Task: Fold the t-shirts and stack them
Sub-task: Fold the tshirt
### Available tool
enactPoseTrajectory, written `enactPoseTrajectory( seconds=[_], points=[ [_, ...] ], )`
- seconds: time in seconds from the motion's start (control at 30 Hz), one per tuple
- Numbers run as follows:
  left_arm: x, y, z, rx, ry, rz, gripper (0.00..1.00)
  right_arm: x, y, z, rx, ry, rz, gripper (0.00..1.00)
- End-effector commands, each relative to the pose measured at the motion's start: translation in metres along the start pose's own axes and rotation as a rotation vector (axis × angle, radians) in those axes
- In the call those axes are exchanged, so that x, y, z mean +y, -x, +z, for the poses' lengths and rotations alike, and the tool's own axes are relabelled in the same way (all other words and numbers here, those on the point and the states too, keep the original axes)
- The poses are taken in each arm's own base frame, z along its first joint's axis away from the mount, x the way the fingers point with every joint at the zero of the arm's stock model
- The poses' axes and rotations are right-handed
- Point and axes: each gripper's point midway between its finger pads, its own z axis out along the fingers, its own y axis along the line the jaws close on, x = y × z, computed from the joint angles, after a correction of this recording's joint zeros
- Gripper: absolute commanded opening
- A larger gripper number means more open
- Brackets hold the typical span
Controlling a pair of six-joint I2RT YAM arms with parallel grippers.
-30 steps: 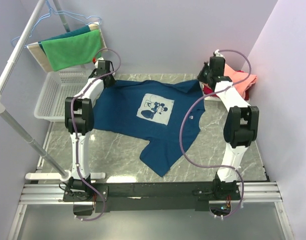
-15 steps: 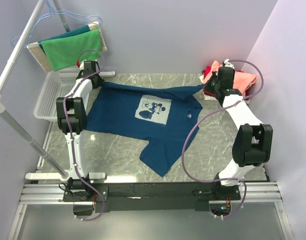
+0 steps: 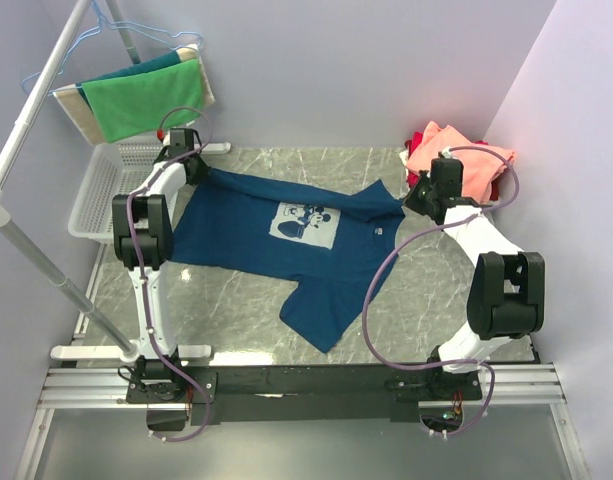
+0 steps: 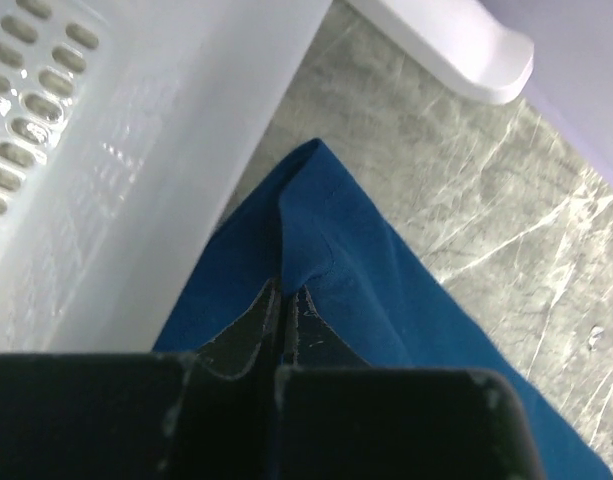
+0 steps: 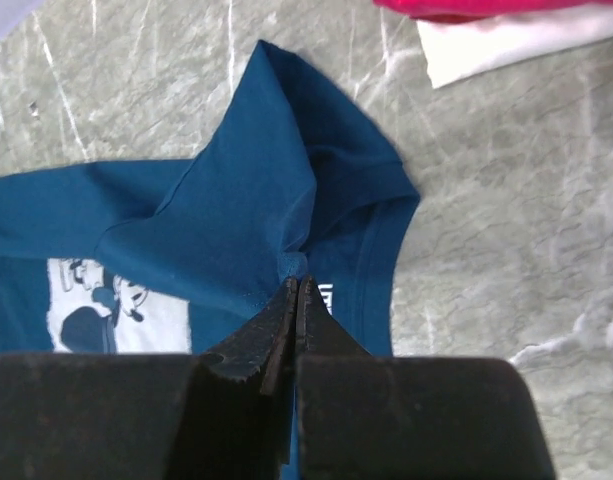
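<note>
From the top camera I see the navy t-shirt spread print-up across the marble table, with its pale mouse print near the middle and one sleeve trailing towards the arm bases. The left gripper sits at the shirt's far left corner, just beside the white mesh basket, and the green cloth hangs on the rail above that. The right gripper is at the shirt's far right corner, near the folded salmon-pink t-shirt, which lies on a red t-shirt at the table's far right. On the left wrist camera the left gripper has its jaws pinched together on a ridge of the navy t-shirt. The cloth's pointed corner lies just past the tips, alongside the mesh basket, though I cannot tell whether it touches the wall. Bare marble table fills the right side of that view. On the right wrist camera the right gripper is clamped on a bunched fold of the navy t-shirt, with creases fanning out from the tips. The mouse print shows at lower left, and the red t-shirt edges the top above a white sheet
</note>
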Motion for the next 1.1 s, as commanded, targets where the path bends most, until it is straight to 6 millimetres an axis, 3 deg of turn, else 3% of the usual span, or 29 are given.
enactPoseTrajectory(
  seconds=[0.0,0.13,0.4,0.8,1.07],
  points=[
    [0.007,0.016,-0.017,-0.032,0.027,-0.017,0.01,0.011,0.01,-0.014,-0.033,0.049,0.029,0.0],
    [0.017,0.005,-0.014,-0.014,0.056,-0.014,0.01,0.008,-0.003,-0.012,0.005,0.053,0.048,0.0],
    [0.03,0.004,-0.026,-0.033,0.11,-0.028,0.01,0.001,-0.023,-0.011,0.043,0.029,0.058,0.0],
    [0.044,0.007,-0.05,-0.066,0.168,-0.038,0.01,-0.003,-0.026,-0.01,0.046,0.006,0.075,0.0],
    [0.052,0.004,-0.053,-0.066,0.197,-0.035,0.01,-0.004,-0.028,-0.016,0.045,0.001,0.077,0.0]
  ],
)
